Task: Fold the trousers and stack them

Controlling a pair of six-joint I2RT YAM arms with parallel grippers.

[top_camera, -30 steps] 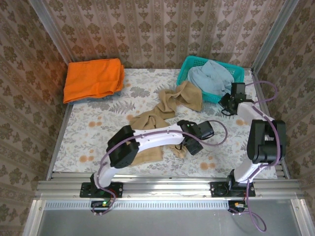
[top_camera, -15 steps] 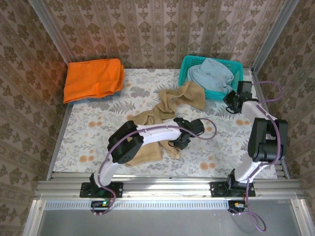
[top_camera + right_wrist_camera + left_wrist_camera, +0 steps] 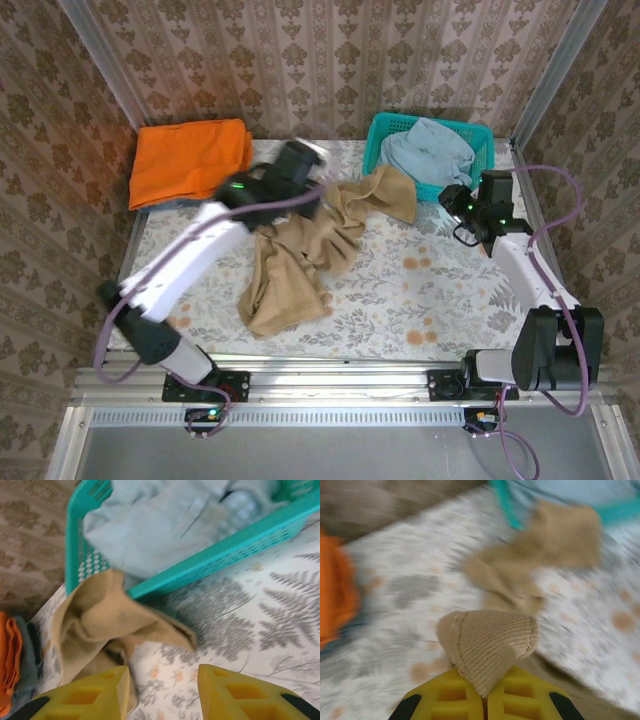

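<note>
The tan trousers (image 3: 300, 260) lie crumpled across the middle of the floral table, one end reaching the teal basket (image 3: 385, 125). My left gripper (image 3: 318, 198) is raised over the back left part of the cloth. In the left wrist view it (image 3: 484, 696) is shut on a ribbed fold of the trousers (image 3: 490, 640). My right gripper (image 3: 452, 205) hovers by the basket's front. It (image 3: 162, 675) is open with bare table between the fingers, and the trousers' end (image 3: 100, 615) lies just ahead on the left.
The basket (image 3: 225, 545) at the back right holds a pale blue garment (image 3: 430, 150). A folded orange garment (image 3: 190, 160) lies at the back left corner. Patterned walls and metal rails enclose the table on three sides.
My left gripper shut on the trousers near the front middle and swung up to the back left, dragging the cloth with it. My right gripper's jaws spread apart beside the basket.
</note>
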